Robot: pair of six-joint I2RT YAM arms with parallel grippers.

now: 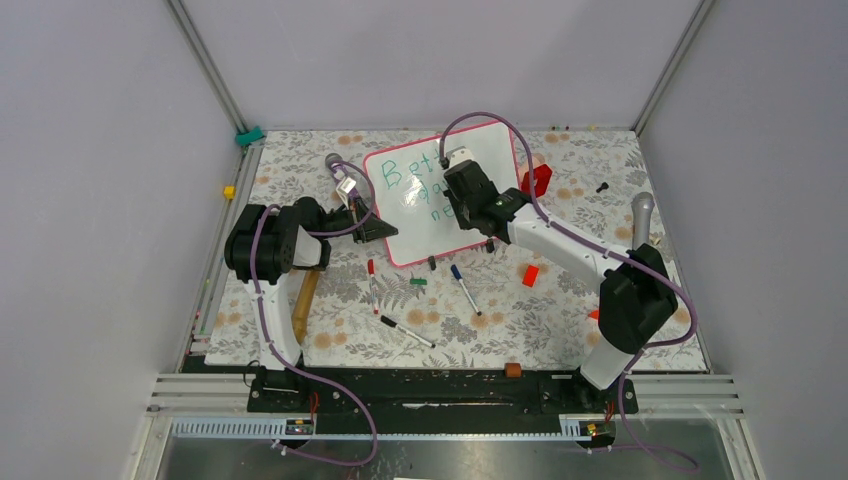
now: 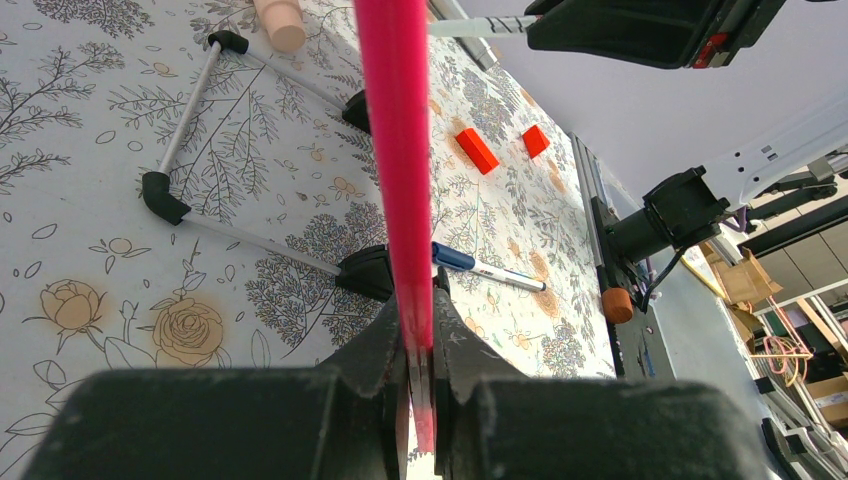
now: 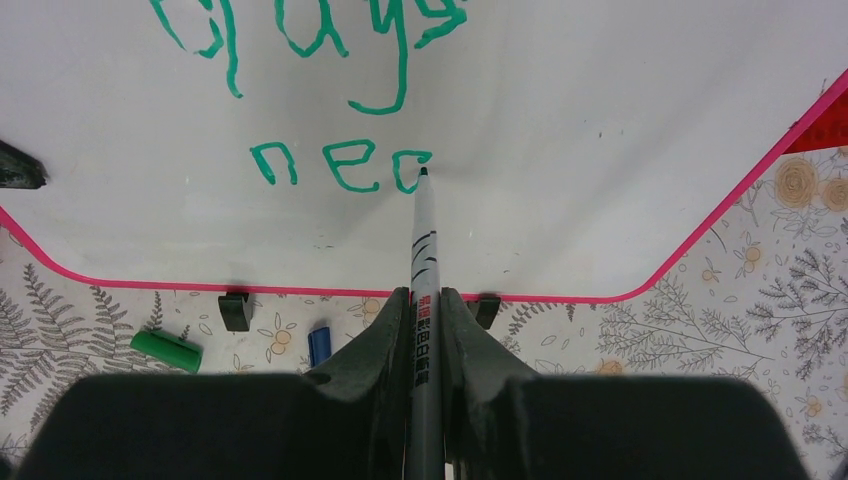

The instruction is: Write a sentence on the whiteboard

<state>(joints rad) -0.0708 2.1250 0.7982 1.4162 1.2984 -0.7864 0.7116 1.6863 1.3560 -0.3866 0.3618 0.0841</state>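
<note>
The whiteboard (image 1: pixel 490 150) stands tilted at the back middle of the table on two black feet (image 3: pixel 235 310). My left gripper (image 2: pixel 420 340) is shut on its pink frame (image 2: pixel 395 150) at the board's lower left edge (image 1: pixel 385 235). My right gripper (image 3: pixel 424 295) is over the board (image 3: pixel 600 100), shut on a grey-barrelled marker (image 3: pixel 424 240). The marker's tip touches the board at the end of the green letters "nec". The sentence (image 3: pixel 340 160) is in green; "days" shows above that line, and part of it (image 1: pixel 415 185) lies under the right arm.
In front of the board lie a red-capped marker (image 1: pixel 372 285), a blue-capped marker (image 1: pixel 464 290), a black-capped marker (image 1: pixel 407 332) and a green cap (image 1: pixel 418 283). A red block (image 1: pixel 531 275) is to the right, a red object (image 1: pixel 536 180) stands beside the board's right edge, and a wooden handle (image 1: pixel 306 300) lies at the left.
</note>
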